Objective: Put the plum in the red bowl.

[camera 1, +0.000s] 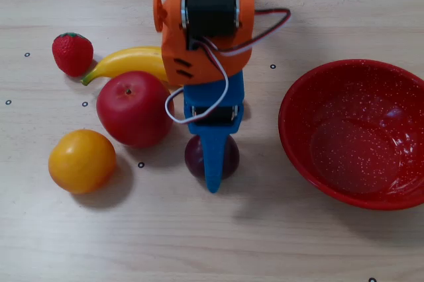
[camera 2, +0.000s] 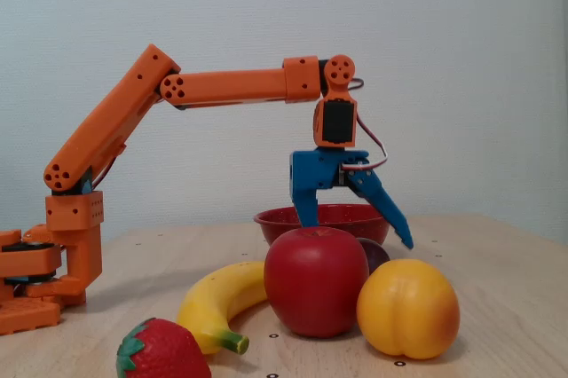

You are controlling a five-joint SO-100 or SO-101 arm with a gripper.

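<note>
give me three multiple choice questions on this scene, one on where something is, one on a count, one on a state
1. What lies directly under the gripper?
A. the plum
B. the strawberry
C. the orange-yellow fruit

2. How many fruits are on the table?
A. three
B. five
C. seven

3. How is the red bowl now?
A. empty
B. holding the plum
C. turned upside down

Answers:
1. A: seen from above, the blue finger crosses the plum.
2. B: strawberry, banana, apple, orange-yellow fruit and plum.
3. A: its speckled inside is bare and faces up.
</note>
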